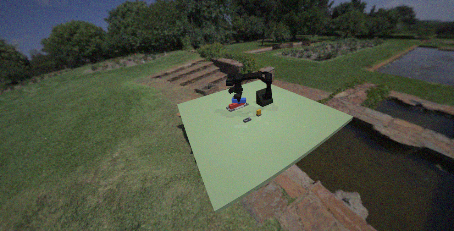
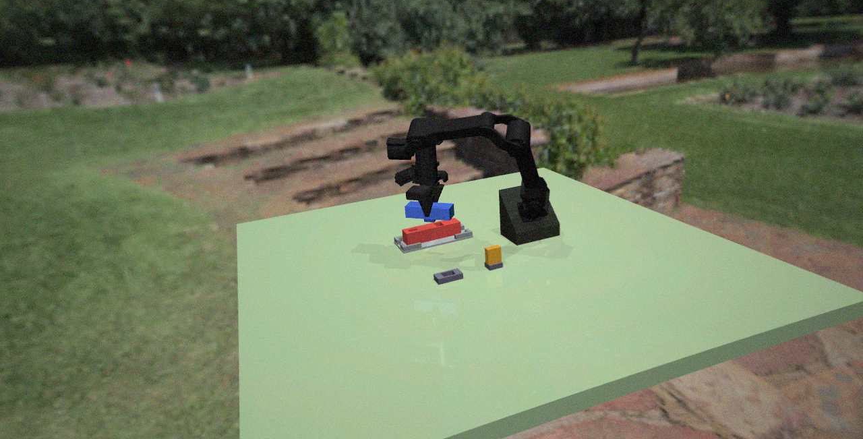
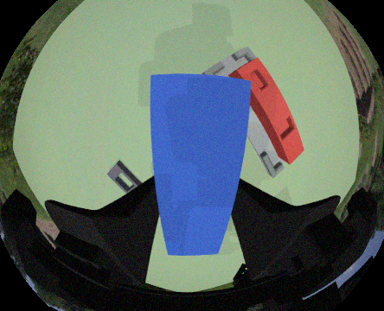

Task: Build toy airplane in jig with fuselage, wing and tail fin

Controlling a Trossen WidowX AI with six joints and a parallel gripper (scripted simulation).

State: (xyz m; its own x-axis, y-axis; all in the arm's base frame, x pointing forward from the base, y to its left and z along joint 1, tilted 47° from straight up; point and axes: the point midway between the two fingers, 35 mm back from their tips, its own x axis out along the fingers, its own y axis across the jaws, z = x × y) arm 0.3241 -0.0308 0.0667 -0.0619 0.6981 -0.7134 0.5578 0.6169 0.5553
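My gripper [image 1: 238,100] [image 2: 427,213] [image 3: 194,179] is shut on the blue wing [image 1: 234,100] [image 2: 445,211] [image 3: 201,130], with a finger on each long side. The wing is held in the air above the red fuselage [image 1: 235,106] [image 2: 431,230] [image 3: 276,108], turned at an angle to it in the wrist view. A bit of its tab shows under it in the exterior view. The fuselage lies in the grey cradle [image 2: 410,247] [image 3: 261,140], and both its top sockets look empty. The orange tail fin [image 1: 258,111] [image 2: 493,254] stands upright in a small dark holder [image 2: 493,266].
An empty dark holder with a slot [image 1: 244,121] [image 2: 448,280] [image 3: 114,172] lies on the green table [image 1: 269,140] [image 2: 543,340] [image 3: 84,86], apart from the cradle. The black arm base [image 1: 264,98] [image 2: 522,224] stands to the right of the cradle in the top and exterior views.
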